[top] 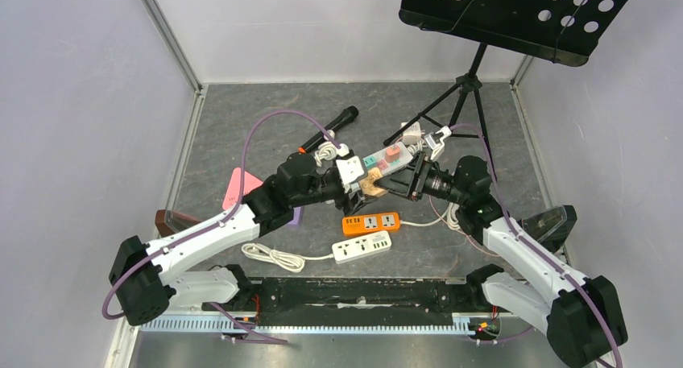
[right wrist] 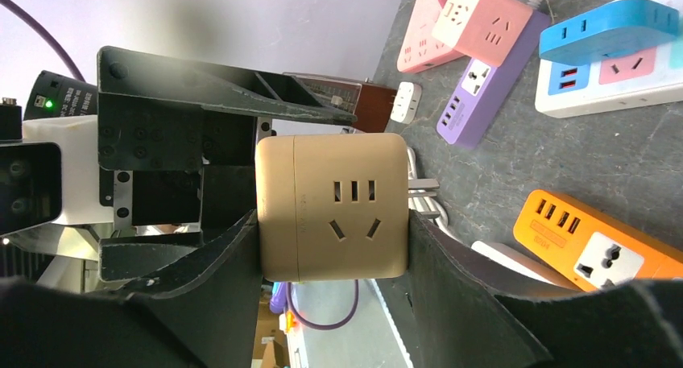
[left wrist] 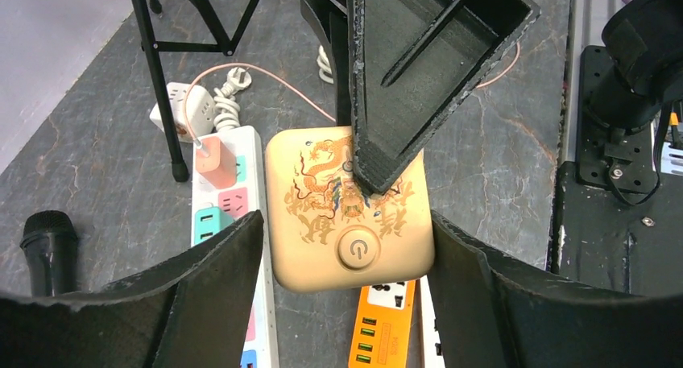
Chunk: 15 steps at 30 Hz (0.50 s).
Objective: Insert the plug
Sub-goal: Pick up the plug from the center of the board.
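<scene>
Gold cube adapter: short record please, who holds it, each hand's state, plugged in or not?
holder: right hand, shut on two opposite faces of the gold cube adapter
left hand: fingers flank the cube, contact unclear
position: in the air above the orange power strip
plugged in: no, prongs bare

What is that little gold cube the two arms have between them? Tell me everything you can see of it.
The gold cube is a rounded block of matte plastic, a plug-in socket adapter. One face carries a dragon drawing, characters and a round power button; another has socket slots; metal prongs stick from a third. It is held above the orange power strip, clamped in the right gripper, one finger pressing the dragon face. The left gripper flanks it; contact is unclear.
</scene>
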Available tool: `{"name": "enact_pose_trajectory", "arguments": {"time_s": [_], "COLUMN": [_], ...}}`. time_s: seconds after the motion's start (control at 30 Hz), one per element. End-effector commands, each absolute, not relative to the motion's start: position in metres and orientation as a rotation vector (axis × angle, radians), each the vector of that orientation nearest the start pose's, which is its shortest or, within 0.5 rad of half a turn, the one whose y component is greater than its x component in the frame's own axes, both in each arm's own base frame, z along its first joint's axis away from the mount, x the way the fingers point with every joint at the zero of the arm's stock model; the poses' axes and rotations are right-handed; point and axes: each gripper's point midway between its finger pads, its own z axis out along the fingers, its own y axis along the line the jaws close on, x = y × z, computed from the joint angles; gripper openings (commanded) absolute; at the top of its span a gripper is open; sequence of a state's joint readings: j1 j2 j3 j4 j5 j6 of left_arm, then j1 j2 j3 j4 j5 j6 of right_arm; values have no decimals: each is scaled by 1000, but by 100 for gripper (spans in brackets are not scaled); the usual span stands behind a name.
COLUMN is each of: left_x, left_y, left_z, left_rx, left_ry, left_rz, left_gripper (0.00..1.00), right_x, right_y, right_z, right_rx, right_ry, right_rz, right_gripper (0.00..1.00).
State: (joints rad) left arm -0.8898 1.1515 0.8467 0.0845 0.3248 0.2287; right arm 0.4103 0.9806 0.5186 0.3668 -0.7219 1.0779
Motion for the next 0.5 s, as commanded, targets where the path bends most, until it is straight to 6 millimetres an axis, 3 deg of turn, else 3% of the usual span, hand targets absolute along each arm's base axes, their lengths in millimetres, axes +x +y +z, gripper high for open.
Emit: {"name": "enact_pose_trajectory", "arguments": {"time_s": [0.0,0.13,0.27,0.33,0.4,0.43,0.47], "left_x": [211,214,205,202,200,200,201], "left_y": [-342,-343,-349,-351,-353,-353,-353], "left_z": [264,269,275,276,277,276,276], "left_rx": [1217,1192,1190,1186,1182,1185,1182], "left_ry": [1292,1264,1206,1193,1188,1188,1192], "left_rz": [-736,-729,-794,-821,-838,-841,-839], "left_gripper": [78,77,69,54,32,13,3], "right_x": [203,198,196,197,197,198,199], "right_y": [252,251,250,250,249,249,249], "right_z": [264,262,262,261,259,258,257], "right_rx": [-67,-62,-37,-20,-2,-4,-14], "right_ry": [1880,1900,1906,1915,1922,1921,1919], "right_rz": [1717,1721,1741,1739,1739,1733,1722], "right_gripper": [25,25,26,28,35,42,50]}}
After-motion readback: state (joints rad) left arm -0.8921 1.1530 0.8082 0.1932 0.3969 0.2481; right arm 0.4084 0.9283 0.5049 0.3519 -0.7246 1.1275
